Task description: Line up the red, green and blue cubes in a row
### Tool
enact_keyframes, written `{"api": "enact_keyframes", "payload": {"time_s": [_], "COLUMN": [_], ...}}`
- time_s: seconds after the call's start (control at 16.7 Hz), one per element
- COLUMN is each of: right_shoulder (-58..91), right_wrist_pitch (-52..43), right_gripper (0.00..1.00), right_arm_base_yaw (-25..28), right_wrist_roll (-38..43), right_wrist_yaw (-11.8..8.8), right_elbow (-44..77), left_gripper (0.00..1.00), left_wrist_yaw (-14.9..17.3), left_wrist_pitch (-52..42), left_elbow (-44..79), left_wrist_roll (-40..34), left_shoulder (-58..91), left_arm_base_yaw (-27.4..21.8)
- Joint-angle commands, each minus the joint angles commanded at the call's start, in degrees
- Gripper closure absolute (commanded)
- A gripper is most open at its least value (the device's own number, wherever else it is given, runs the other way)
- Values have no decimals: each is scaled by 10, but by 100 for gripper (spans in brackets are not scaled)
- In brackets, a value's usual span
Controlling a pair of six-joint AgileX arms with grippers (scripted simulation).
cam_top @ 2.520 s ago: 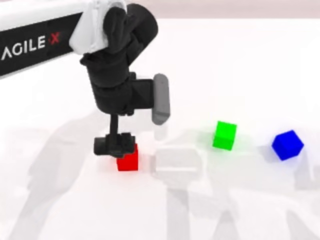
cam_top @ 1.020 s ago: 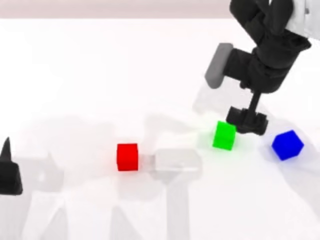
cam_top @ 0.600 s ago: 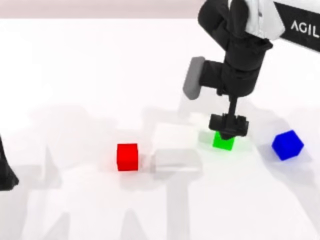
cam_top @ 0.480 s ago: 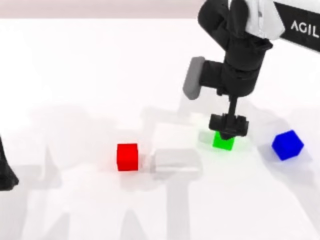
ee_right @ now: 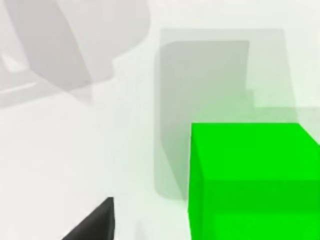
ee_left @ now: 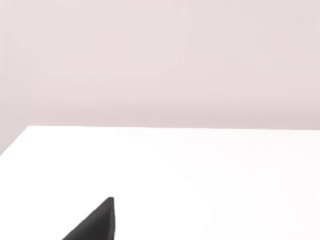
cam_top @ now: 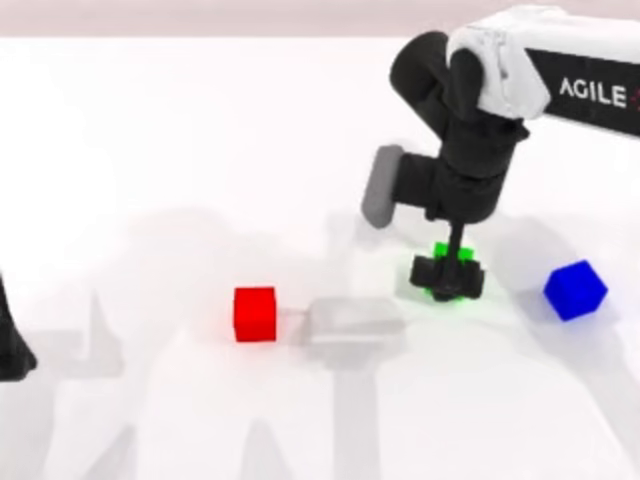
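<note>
Right gripper (cam_top: 446,277) down over the glossy green cube (cam_top: 440,254) right of centre, not clamped on it; plain red cube (cam_top: 255,314) left, blue cube (cam_top: 575,290) far right; left arm (cam_top: 12,345) parked at left edge.

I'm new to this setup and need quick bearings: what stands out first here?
The right gripper is down over the green cube, right of the table's middle. The red cube sits alone to the left, the blue cube at far right. The left arm is parked at the left edge.
</note>
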Motion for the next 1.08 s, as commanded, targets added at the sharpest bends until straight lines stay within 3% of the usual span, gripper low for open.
{"api": "enact_keyframes", "payload": {"time_s": [0.18,0.48,1.08], "right_shoulder": [18,23,23], "right_wrist_pitch": [57,65,65], "right_gripper": [0,0,75], "right_arm_base_yaw": [1,1,1], "right_wrist_roll": [1,1,1], "right_wrist_yaw": [0,0,0], "right_elbow": [-39,-46,-46], "left_gripper": [0,0,0], "left_wrist_yaw": [0,0,0], "left_wrist_pitch": [0,0,0], "left_elbow": [0,0,0], "left_wrist_roll": [0,0,0], "left_shoulder": [0,0,0], "left_arm_base_yaw": [0,0,0]}}
